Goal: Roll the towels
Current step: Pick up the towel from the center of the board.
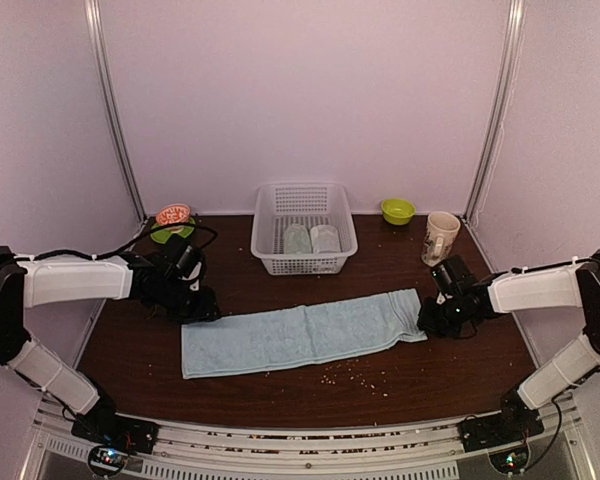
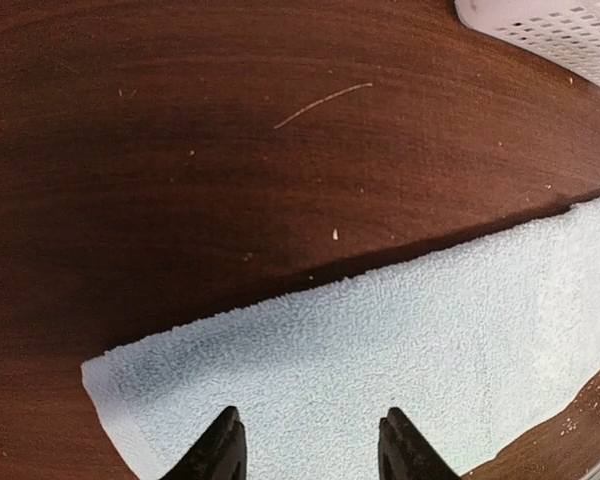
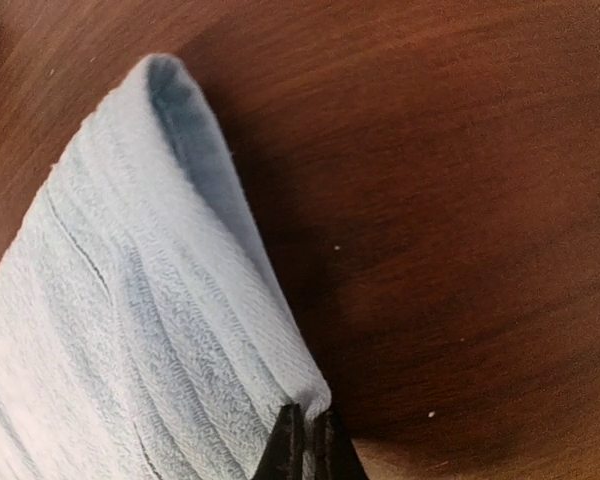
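Observation:
The light blue towel (image 1: 305, 335) lies flat as a long folded strip across the middle of the dark wooden table. My left gripper (image 1: 202, 308) is open over its far left corner; in the left wrist view the fingertips (image 2: 220, 450) stand apart above the towel (image 2: 410, 350). My right gripper (image 1: 427, 321) is shut on the towel's right end; in the right wrist view its jaws (image 3: 307, 440) pinch the towel's edge (image 3: 130, 330), which is lifted and curled. Two rolled towels, pale green (image 1: 297, 239) and greyish-white (image 1: 325, 238), stand in the basket.
The white lattice basket (image 1: 302, 262) stands at the back centre. A beige mug (image 1: 440, 237) and a green bowl (image 1: 397, 210) are at the back right; a green plate with an orange bowl (image 1: 172, 220) is at the back left. Crumbs (image 1: 358, 374) lie near the towel.

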